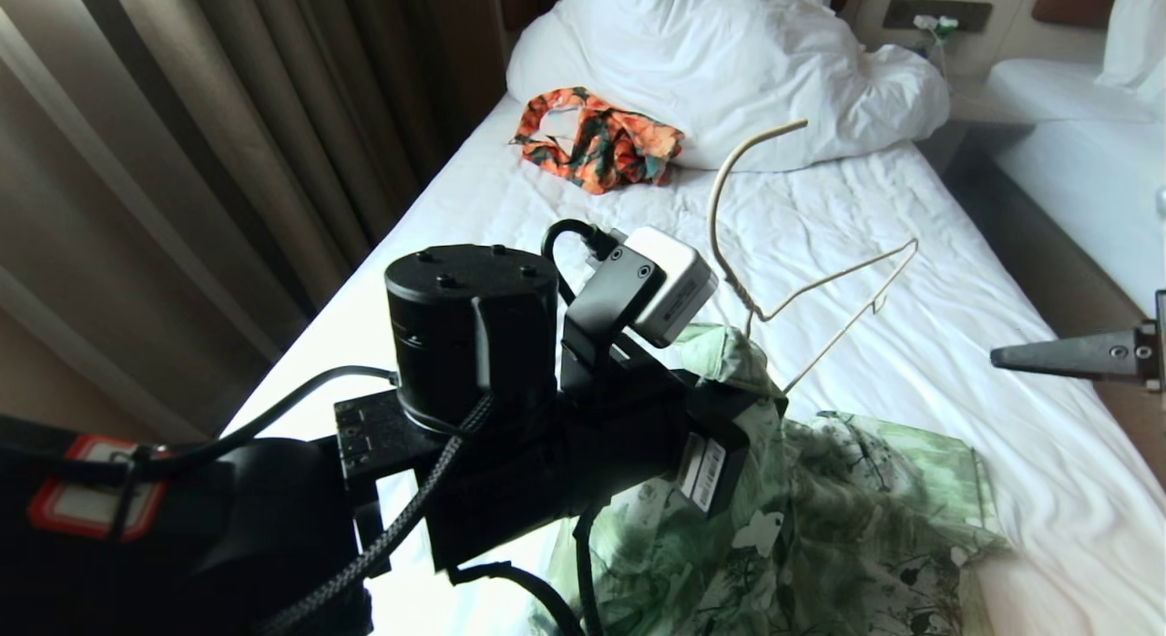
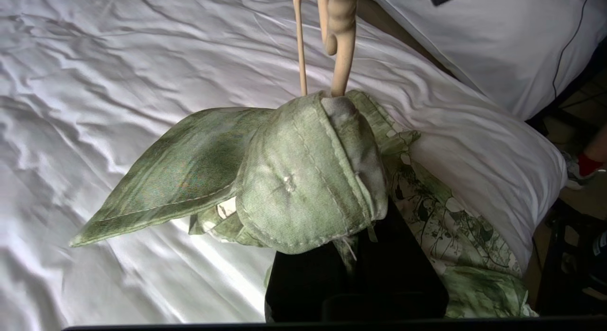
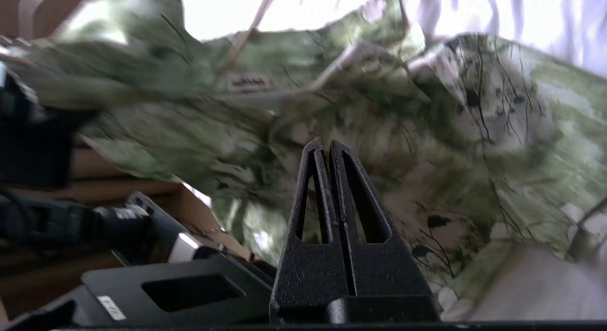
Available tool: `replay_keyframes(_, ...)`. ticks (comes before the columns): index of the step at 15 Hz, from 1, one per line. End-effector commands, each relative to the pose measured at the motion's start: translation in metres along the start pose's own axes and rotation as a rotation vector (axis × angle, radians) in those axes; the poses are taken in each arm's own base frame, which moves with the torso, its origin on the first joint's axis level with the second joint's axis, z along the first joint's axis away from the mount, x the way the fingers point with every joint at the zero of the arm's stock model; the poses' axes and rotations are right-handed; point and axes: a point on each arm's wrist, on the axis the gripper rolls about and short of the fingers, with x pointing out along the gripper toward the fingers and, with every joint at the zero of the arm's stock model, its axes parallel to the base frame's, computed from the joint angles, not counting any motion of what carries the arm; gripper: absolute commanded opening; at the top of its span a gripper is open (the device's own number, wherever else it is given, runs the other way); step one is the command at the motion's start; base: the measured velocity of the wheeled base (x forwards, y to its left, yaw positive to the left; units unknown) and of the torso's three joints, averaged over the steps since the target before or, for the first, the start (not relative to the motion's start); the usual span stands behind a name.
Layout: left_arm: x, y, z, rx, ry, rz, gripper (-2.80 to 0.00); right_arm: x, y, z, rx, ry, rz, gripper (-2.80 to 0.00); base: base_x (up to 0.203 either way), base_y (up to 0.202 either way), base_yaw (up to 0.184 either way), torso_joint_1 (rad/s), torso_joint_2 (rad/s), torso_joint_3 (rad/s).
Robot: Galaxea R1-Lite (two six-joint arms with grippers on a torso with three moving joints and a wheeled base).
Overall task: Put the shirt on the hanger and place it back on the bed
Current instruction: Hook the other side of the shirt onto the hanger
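Observation:
The green flower-print shirt (image 1: pixel 820 508) lies bunched at the near end of the bed (image 1: pixel 966 281). Its collar (image 2: pixel 303 179) is lifted off the sheet, with my left gripper (image 1: pixel 729 408) shut on it. In the left wrist view the fabric drapes over the black fingers (image 2: pixel 379 274). The cream wire hanger (image 1: pixel 802 294) rises out of the collar with its hook (image 1: pixel 729 176) up; one side is hidden inside the shirt, the other sticks out bare over the bed. My right gripper (image 1: pixel 1002 355) hovers at the right edge of the bed, shut and empty. Its tips (image 3: pixel 327 148) point at the shirt body (image 3: pixel 474 132).
An orange-and-green patterned garment (image 1: pixel 597 139) lies by the bunched white duvet (image 1: pixel 729 53) at the bed's far end. A neighbouring white bed (image 1: pixel 1084 153) stands to the right across a narrow gap. Brown curtains (image 1: pixel 182 162) hang along the left.

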Motion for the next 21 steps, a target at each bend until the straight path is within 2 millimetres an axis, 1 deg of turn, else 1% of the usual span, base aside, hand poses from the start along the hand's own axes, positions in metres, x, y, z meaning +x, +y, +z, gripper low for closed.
replay_keyframes(1, 0.0, 0.0, 0.001, 0.0, -0.006, 0.006, -2.8, 0.016, -0.013, -0.012, 0.008, 0.085, -0.017, -2.8, 0.0, 0.0, 0.0, 0.0, 0.0, 0.0)
replay_keyframes(3, 0.0, 0.0, 0.002, 0.0, -0.011, 0.01, -2.8, 0.031, -0.025, -0.026, 0.058, 0.149, -0.024, -2.8, 0.0, 0.0, 0.0, 0.0, 0.0, 0.0)
replay_keyframes(4, -0.001, 0.001, 0.003, 0.0, -0.016, 0.012, -2.8, 0.037, -0.03, -0.032, 0.077, 0.154, -0.02, -2.8, 0.0, 0.0, 0.0, 0.0, 0.0, 0.0)
replay_keyframes(5, -0.003, 0.002, 0.005, 0.0, -0.022, 0.016, -2.8, 0.044, -0.034, -0.035, 0.085, 0.121, -0.011, -2.8, 0.0, 0.0, 0.0, 0.0, 0.0, 0.0)
replay_keyframes(7, -0.003, 0.002, 0.005, 0.0, -0.022, 0.035, -2.8, 0.061, -0.043, -0.033, 0.204, 0.073, 0.006, -2.8, 0.0, 0.0, 0.0, 0.0, 0.0, 0.0)
replay_keyframes(9, -0.004, 0.002, 0.005, -0.002, -0.021, 0.04, -2.8, 0.084, -0.042, -0.038, 0.224, 0.113, 0.012, -2.8, 0.0, 0.0, 0.0, 0.0, 0.0, 0.0)
replay_keyframes(10, -0.005, 0.002, 0.006, -0.008, -0.023, 0.041, -2.8, 0.091, -0.041, -0.039, 0.245, 0.125, 0.006, -2.8, 0.0, 0.0, 0.0, 0.0, 0.0, 0.0)
replay_keyframes(11, -0.008, 0.002, 0.008, -0.018, -0.031, 0.043, -2.8, 0.099, -0.04, -0.038, 0.305, 0.124, 0.009, 0.0, 0.0, 0.0, 0.0, 0.0, 0.0, 0.0)
replay_keyframes(13, -0.011, 0.005, 0.01, -0.021, -0.04, 0.052, -2.8, 0.12, -0.045, -0.036, 0.368, 0.101, 0.024, 0.0, 0.0, 0.0, 0.0, 0.0, 0.0, 0.0)
replay_keyframes(16, -0.014, 0.011, 0.01, -0.025, -0.039, 0.07, -2.8, 0.142, -0.048, -0.033, 0.496, 0.095, 0.042, 0.0, 0.0, 0.0, 0.0, 0.0, 0.0, 0.0)
replay_keyframes(18, -0.014, 0.012, 0.009, -0.027, -0.038, 0.073, -2.8, 0.155, -0.044, -0.036, 0.535, 0.122, 0.058, 0.0, 0.0, 0.0, 0.0, 0.0, 0.0, 0.0)
replay_keyframes(20, -0.014, 0.012, 0.009, -0.025, -0.038, 0.071, -2.8, 0.167, -0.036, -0.034, 0.57, 0.126, 0.062, 0.0, 0.0, 0.0, 0.0, 0.0, 0.0, 0.0)
replay_keyframes(21, -0.014, 0.012, 0.011, -0.025, -0.043, 0.073, -2.8, 0.168, -0.032, -0.031, 0.585, 0.124, 0.072, 0.0, 0.0, 0.0, 0.0, 0.0, 0.0, 0.0)
